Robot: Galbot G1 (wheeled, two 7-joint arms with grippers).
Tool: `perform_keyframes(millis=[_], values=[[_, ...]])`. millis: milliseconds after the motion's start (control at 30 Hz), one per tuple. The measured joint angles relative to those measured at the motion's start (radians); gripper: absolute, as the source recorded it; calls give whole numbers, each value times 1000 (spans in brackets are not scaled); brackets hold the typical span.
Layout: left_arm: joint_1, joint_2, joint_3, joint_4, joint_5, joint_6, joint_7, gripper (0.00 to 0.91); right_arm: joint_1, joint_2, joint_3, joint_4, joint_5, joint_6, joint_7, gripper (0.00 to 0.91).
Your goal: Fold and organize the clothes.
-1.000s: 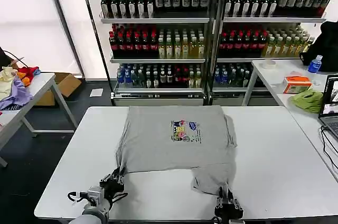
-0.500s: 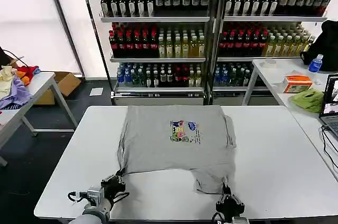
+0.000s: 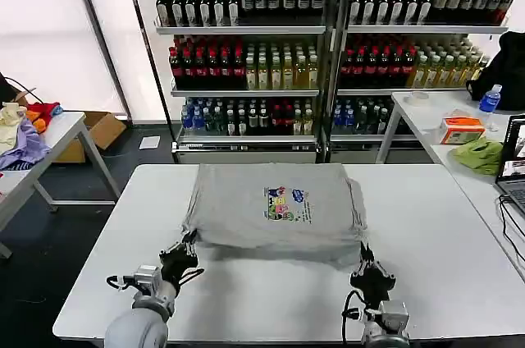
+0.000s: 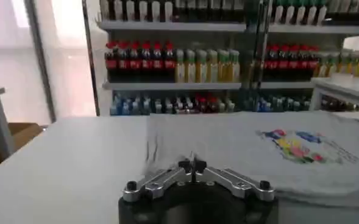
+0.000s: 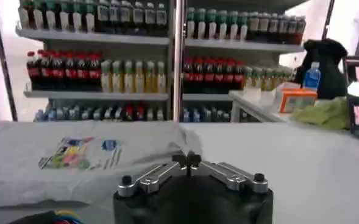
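The grey shirt [image 3: 275, 212] lies on the white surface [image 3: 443, 233], centred toward the far edge, print facing up. Its near portion is raised off the surface at both near corners. The left gripper [image 3: 182, 252] is at the near left corner, fingers pinching the shirt hem. The right gripper [image 3: 367, 267] is at the near right corner, fingers pinching the hem there. In both wrist views the fingers [image 4: 190, 165] are pressed together at the tips.
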Motion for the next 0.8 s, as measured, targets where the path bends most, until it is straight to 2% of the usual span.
perform_keyframes(millis=[433,800], values=[[-186,14,29,181,-32,-43,-9,0,222,13,-44,-162,-2,-20,-23,0],[-289,15,54,314,-28,-37,-13,0,364,30,-80,-296,-8,-33,-42,0]])
